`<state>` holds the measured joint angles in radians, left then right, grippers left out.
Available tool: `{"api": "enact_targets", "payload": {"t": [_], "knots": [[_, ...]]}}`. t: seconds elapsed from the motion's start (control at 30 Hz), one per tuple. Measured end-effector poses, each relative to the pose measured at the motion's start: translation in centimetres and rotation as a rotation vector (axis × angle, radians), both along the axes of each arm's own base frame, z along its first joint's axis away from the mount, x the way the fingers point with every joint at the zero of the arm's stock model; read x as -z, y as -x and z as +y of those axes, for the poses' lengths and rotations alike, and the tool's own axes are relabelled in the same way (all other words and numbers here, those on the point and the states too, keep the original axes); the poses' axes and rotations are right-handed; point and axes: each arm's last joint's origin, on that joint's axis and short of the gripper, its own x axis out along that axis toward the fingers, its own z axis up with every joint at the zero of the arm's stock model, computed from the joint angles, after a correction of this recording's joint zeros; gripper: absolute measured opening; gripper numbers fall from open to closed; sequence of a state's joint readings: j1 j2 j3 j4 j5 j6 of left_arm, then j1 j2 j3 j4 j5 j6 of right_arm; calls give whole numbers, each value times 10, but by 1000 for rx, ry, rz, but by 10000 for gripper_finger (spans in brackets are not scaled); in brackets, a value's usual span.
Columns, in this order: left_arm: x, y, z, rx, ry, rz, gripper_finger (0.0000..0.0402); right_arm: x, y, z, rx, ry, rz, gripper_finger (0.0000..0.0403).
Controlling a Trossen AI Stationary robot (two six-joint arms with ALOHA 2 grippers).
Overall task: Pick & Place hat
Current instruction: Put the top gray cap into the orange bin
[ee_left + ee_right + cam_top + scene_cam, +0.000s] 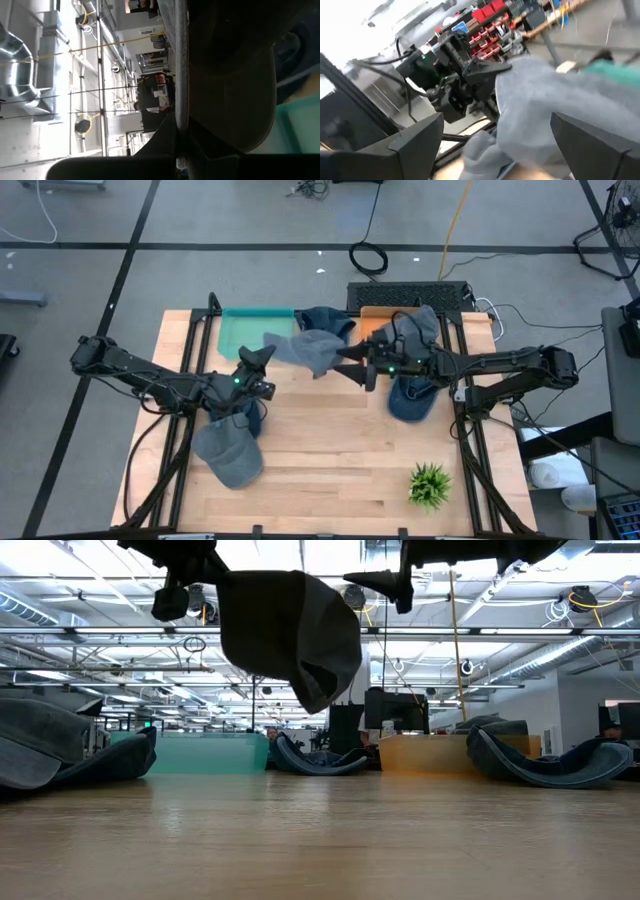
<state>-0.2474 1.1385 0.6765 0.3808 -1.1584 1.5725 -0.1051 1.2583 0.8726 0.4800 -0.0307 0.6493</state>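
Grey hat (305, 350) hangs crown-down, clamped in left tool (262, 358); right tool (352, 366) gapes open.

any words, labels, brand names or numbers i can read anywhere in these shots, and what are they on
None can be read.
The grey hat held up by the left claw shows no logo or lettering.
The red and blue bins on shelving behind the table in the right wrist view may carry labels, but they are too blurred to read.
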Motion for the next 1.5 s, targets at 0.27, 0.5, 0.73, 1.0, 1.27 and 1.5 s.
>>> {"api": "enact_targets", "payload": {"t": [0.27, 0.5, 0.73, 1.0, 1.27, 1.5], "knots": [[-15, 0, 0, 15, -62, -42, 9, 13, 1, 0, 16, -319, 108, 354], [-15, 0, -4, 42, -72, -30, 9, 14, 5, 5, -19, -574, -5, 354], [-14, 0, -6, 51, -74, -25, 9, 16, 7, 2, 40, -711, -59, 354], [-13, 2, -17, 110, -106, 20, 9, 32, 11, -5, 75, -969, -56, 354], [-13, 3, -26, 189, -170, 77, 9, 43, 16, -16, 60, -1104, -53, 354], [-14, 3, -25, 188, -173, 74, 9, 41, 17, -16, 23, -1037, -57, 352]]}}
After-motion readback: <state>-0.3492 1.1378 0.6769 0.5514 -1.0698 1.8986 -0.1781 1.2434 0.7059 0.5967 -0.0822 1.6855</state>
